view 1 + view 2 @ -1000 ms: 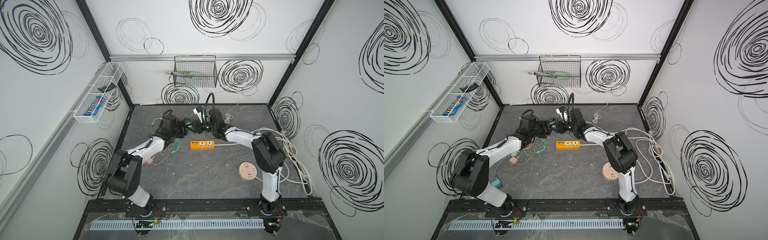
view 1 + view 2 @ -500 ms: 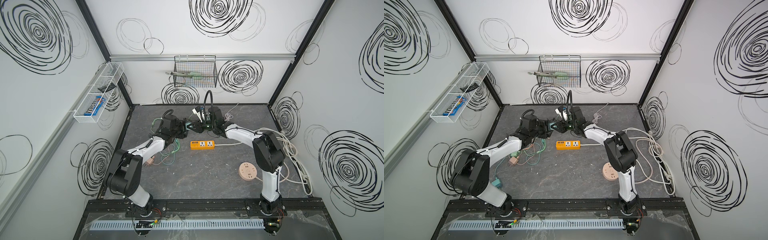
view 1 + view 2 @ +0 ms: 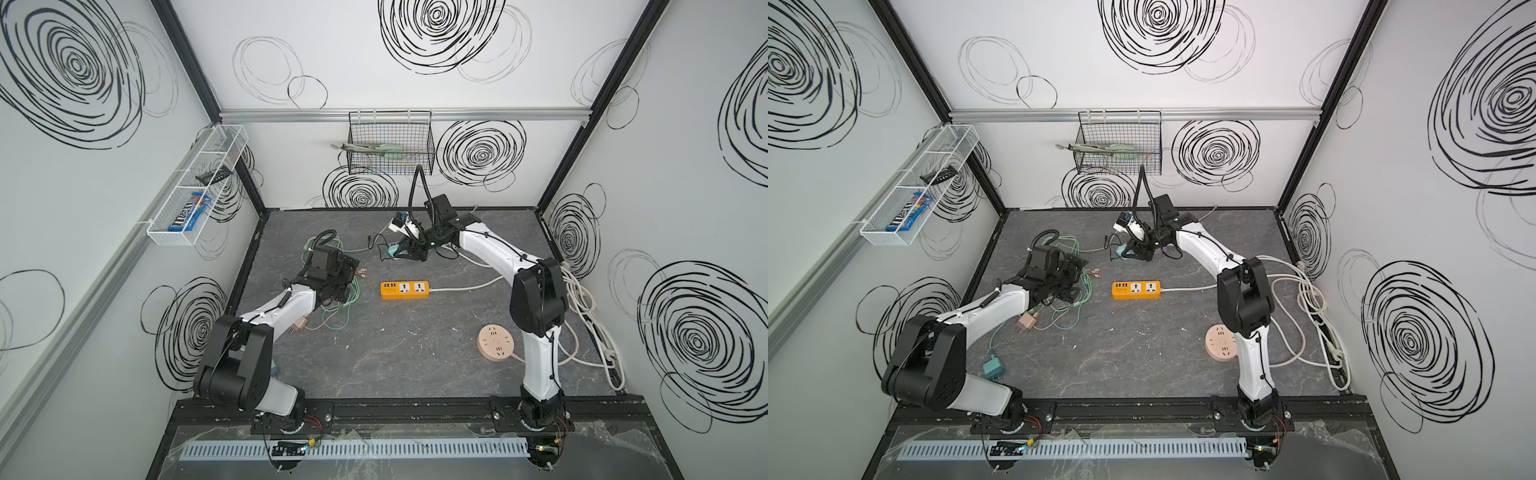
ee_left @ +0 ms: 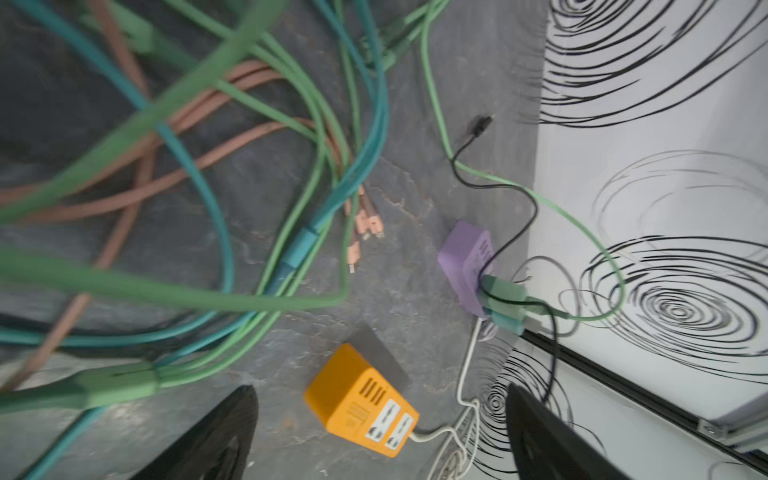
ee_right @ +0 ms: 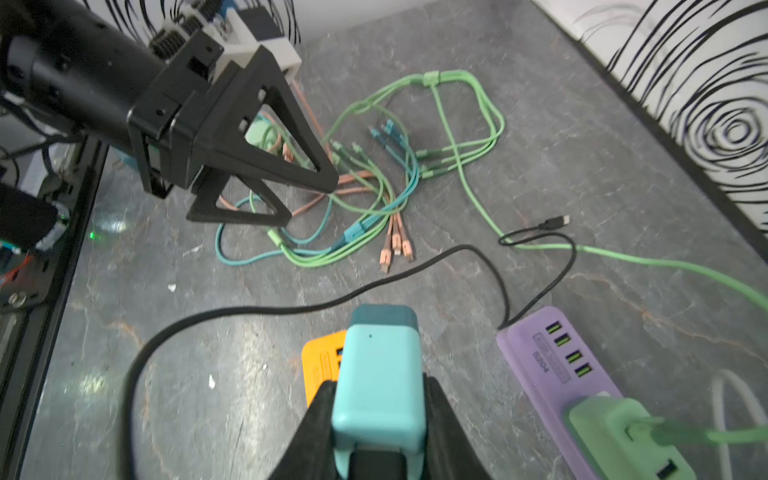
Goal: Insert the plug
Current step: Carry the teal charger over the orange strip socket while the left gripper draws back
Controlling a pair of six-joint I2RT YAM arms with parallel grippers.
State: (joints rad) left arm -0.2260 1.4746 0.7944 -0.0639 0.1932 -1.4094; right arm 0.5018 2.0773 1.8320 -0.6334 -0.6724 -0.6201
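While the left gripper [image 5: 311, 201] hangs wide open over the cable tangle [image 5: 365, 195], bare tabletop [image 3: 395, 353] lies clear toward the front rail [image 3: 395, 409]. Near the back wall [image 3: 291, 174] the right gripper [image 5: 380, 384] clamps the teal plug [image 5: 382, 353], behind the orange power strip [image 3: 405, 289], beside the purple strip [image 5: 552, 361]

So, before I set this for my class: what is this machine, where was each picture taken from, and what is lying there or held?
Two white robot arms stand at a dark table. Two pictures look down from overhead; two come from cameras on the wrists. The left gripper is open and empty, above tangled coloured cables. The right gripper is shut on a teal plug. On the table lie an orange power strip, a purple power strip holding a green plug, and a round socket.
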